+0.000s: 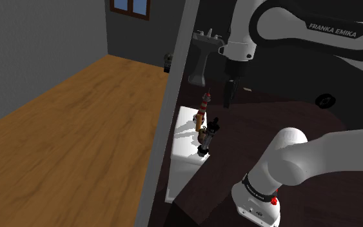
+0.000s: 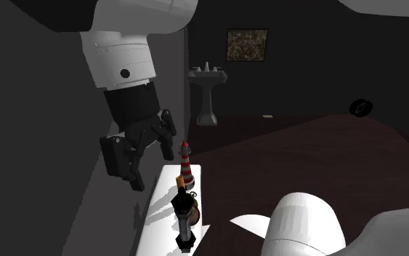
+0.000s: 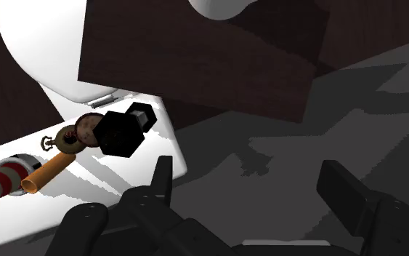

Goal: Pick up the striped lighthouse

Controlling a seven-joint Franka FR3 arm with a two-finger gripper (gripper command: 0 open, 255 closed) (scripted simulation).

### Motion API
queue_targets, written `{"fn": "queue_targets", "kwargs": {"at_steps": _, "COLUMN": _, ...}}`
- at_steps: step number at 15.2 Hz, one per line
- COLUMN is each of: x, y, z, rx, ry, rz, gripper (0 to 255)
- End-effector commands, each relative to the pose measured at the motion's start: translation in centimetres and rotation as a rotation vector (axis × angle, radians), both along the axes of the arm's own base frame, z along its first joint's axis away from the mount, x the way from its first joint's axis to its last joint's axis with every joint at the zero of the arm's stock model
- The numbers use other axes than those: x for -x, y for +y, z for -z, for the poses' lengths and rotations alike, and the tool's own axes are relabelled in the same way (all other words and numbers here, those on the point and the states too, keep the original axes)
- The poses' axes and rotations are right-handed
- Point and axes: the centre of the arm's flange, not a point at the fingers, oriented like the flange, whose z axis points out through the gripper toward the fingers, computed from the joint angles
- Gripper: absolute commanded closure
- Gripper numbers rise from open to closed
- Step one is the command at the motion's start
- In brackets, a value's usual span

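The tool point(image 3: 250, 178) hangs released, fingers wide apart with nothing between them. The grasp is not yet made, and I judge that the approach, the closing and the lift are all left to do. It hovers beside the white unit point(image 1: 183, 147), not over the target. On that unit, past a black piece point(image 2: 184, 222) and an orange tube point(image 3: 46, 174), the lighthouse point(image 2: 186, 167) stands upright — slim, banded red and white, with a red cap.
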Motion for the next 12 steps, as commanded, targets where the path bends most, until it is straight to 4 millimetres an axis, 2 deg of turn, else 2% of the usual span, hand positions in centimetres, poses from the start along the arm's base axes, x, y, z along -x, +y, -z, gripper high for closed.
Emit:
{"fn": "queue_targets", "kwargs": {"at_steps": 1, "x": 0.0, "y": 0.0, "z": 0.0, "rx": 0.0, "ry": 0.0, "rz": 0.0, "gripper": 0}}
{"fn": "queue_targets", "kwargs": {"at_steps": 12, "x": -7.2, "y": -11.3, "z": 4.9, "rx": 0.023, "ry": -0.003, "rz": 0.013, "gripper": 0}}
